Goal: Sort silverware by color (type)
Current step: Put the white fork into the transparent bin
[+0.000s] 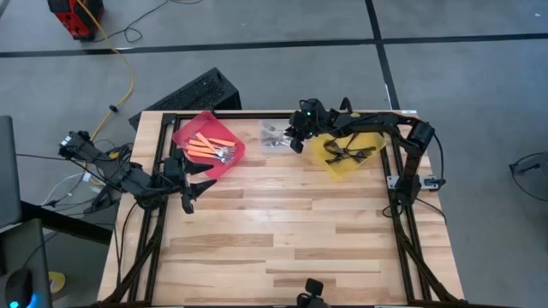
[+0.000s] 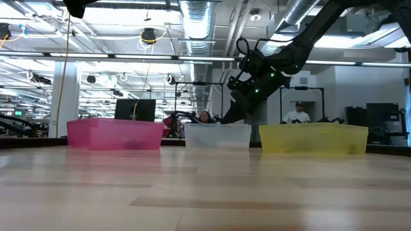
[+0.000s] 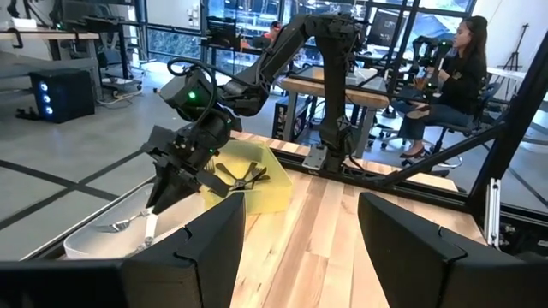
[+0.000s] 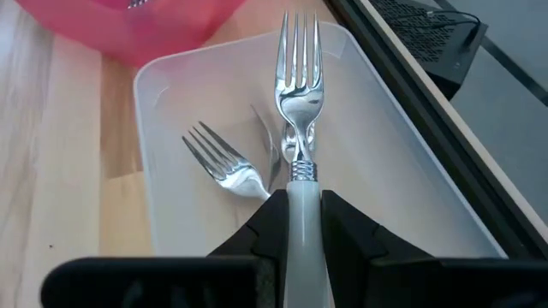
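Now the right gripper (image 4: 301, 224), fingers clamped on a silver fork (image 4: 299, 128) by its handle, hangs over the clear bin (image 4: 411, 171), tines forward for release among like forks. Left gripper (image 1: 187, 198) waits open beside the red bin (image 1: 193, 133).

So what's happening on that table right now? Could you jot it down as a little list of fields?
table: wooden top, three bins along its far edge
red bin: orange-handled forks
clear bin: silver forks
yellow bin: dark forks
right gripper: over the clear bin, shut on a white-handled fork
left gripper: waiting beside the red bin, fingers apart, holding nothing
loose forks on the tabletop: none visible
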Controlling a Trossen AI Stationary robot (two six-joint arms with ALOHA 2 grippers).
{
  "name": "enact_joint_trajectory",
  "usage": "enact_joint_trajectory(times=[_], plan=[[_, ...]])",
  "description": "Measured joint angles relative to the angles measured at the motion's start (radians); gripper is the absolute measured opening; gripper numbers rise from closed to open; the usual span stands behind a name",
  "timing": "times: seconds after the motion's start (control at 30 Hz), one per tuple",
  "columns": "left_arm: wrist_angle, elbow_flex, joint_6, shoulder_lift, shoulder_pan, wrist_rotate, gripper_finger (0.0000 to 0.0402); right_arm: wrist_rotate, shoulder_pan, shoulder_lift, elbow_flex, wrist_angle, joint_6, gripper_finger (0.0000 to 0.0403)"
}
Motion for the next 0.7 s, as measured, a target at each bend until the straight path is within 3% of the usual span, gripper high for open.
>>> enact_joint_trajectory(times=[0.7], plan=[[0.0, 0.0, -0.015, 0.0, 0.0, 0.0, 0.0212, 0.002, -0.003, 0.0, 0.0, -0.003, 0.024, 0.011]])
